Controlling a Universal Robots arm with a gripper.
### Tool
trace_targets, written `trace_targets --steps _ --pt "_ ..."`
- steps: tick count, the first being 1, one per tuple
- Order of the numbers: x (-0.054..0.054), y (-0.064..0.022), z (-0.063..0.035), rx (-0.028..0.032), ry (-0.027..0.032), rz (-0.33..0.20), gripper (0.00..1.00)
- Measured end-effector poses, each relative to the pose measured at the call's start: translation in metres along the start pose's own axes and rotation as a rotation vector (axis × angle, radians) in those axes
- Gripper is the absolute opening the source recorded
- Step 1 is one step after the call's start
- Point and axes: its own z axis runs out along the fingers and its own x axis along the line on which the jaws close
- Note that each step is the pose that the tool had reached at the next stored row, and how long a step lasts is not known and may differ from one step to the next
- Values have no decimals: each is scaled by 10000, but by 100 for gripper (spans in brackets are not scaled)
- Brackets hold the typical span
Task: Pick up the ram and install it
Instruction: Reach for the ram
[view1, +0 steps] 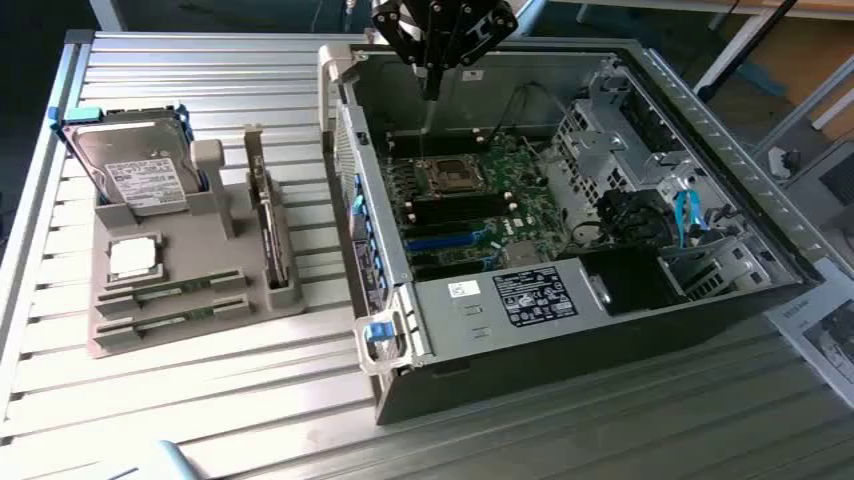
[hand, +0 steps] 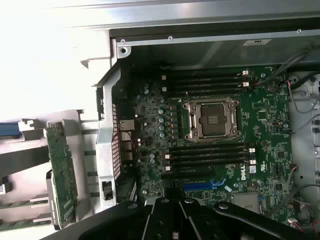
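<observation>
On a ribbed metal table (view1: 200, 400), an open case (view1: 350, 150) at the exterior view's right and a grey holder (view1: 214, 250) at its left. Above the far end of the case, gripper (view1: 430, 90) closed fully, gripping nothing. Ram (view1: 276, 240) standing on its edge in the holder, at the front, long axis pointing toward the case wall. From the gripper, lying toward the exterior view's left, well apart, not yet touched.

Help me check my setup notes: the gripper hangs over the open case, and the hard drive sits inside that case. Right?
No. The exterior view shows the hard drive standing in the gray holder outside the case, on that view's left. The gripper does hang over the open case.
</observation>
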Motion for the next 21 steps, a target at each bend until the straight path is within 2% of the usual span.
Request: trace_targets --steps 13,21 --pt "6 0 0 0 -1 2 10" --pt "121 -9 -2 0 0 1 10"
